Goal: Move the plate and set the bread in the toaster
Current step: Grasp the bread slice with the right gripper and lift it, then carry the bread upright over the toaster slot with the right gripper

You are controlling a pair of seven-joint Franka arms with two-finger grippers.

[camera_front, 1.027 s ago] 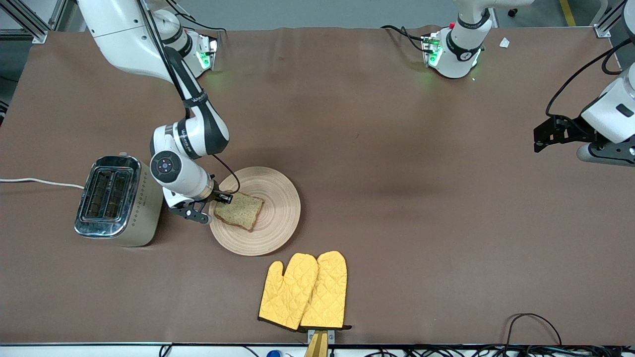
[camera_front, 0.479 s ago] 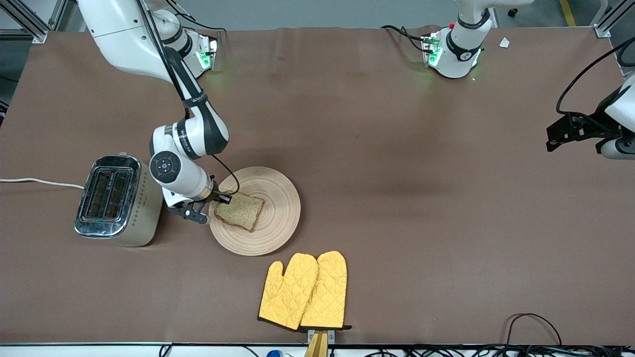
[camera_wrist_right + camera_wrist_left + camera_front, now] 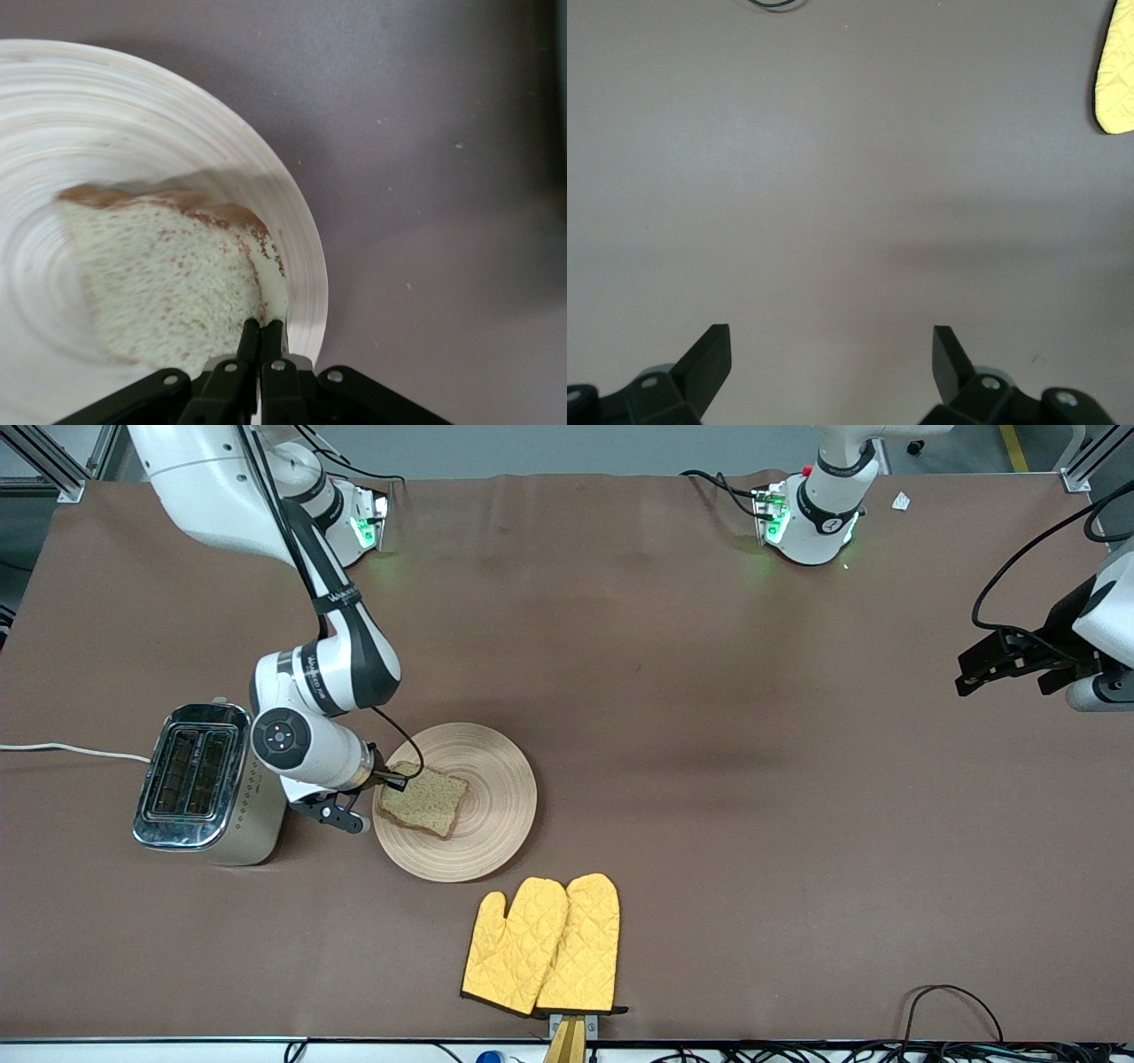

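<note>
Bread [image 3: 423,803], one speckled brown slice with a darker crust, is shown held by the right gripper just over the round wooden plate [image 3: 496,797], toward the plate's toaster-side edge. The plate is set on the brown table [image 3: 709,779], just beside the toaster [image 3: 208,784], which stands toward the right arm's end of the table with its two slots facing up and a white cord [image 3: 71,751] leading off from it. The right gripper [image 3: 383,781] is seen low over the plate's rim between toaster and plate; in the right wrist view its fingers [image 3: 249,341] are pressed together with the corner of the bread [image 3: 168,279] pinched between them at the edge of the plate [image 3: 306,266]. The left gripper [image 3: 974,669] is held over bare table at the left arm's end, well apart from the plate, where that arm waits; in the left wrist view the left gripper [image 3: 831,359] is seen with its fingers [image 3: 709,363] spread wide and nothing between them. A pair of yellow oven mitts [image 3: 542,943] is laid side by side nearer to the front camera than the plate; an edge of the mitts [image 3: 1118,71] also appears in the left wrist view.
</note>
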